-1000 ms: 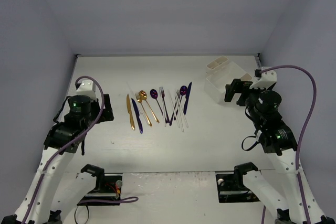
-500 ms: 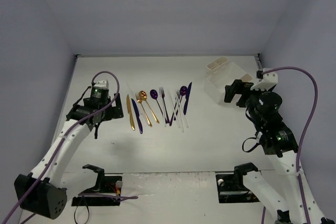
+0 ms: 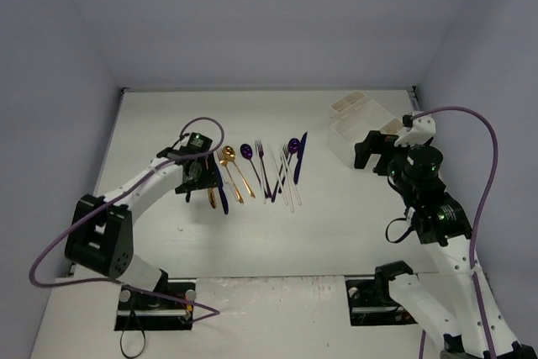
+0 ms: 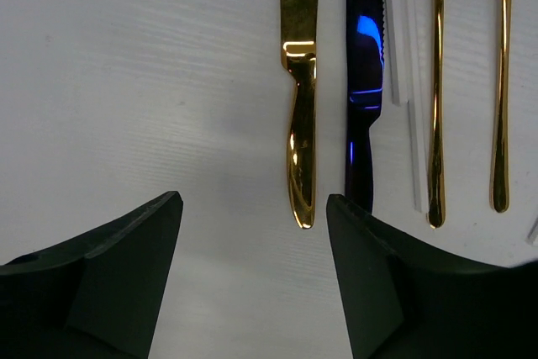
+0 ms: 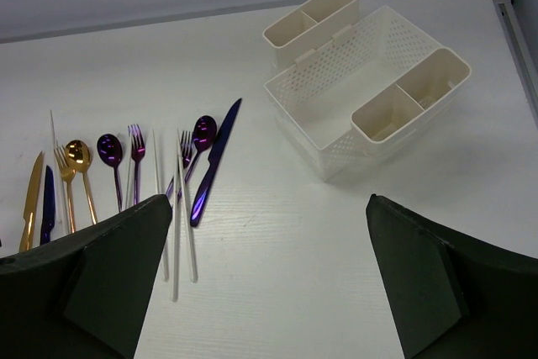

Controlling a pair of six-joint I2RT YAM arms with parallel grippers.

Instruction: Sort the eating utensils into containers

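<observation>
While hovering over utensil row (image 3: 256,170) left end, my left gripper (image 4: 254,208) stands part-spread, empty; gold knife (image 4: 300,124) handle tip between fingers (image 4: 370,292), near right one. Blue knife (image 4: 364,81) just beside. Bare table (image 4: 109,81) leftward. My right gripper (image 5: 269,203) wide, empty; white organizer (image 5: 336,153) ahead, near table's far right corner.

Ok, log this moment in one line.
left tool open over gold knife handle end | right tool open, empty, facing organizer | utensils unsorted, none held
</observation>
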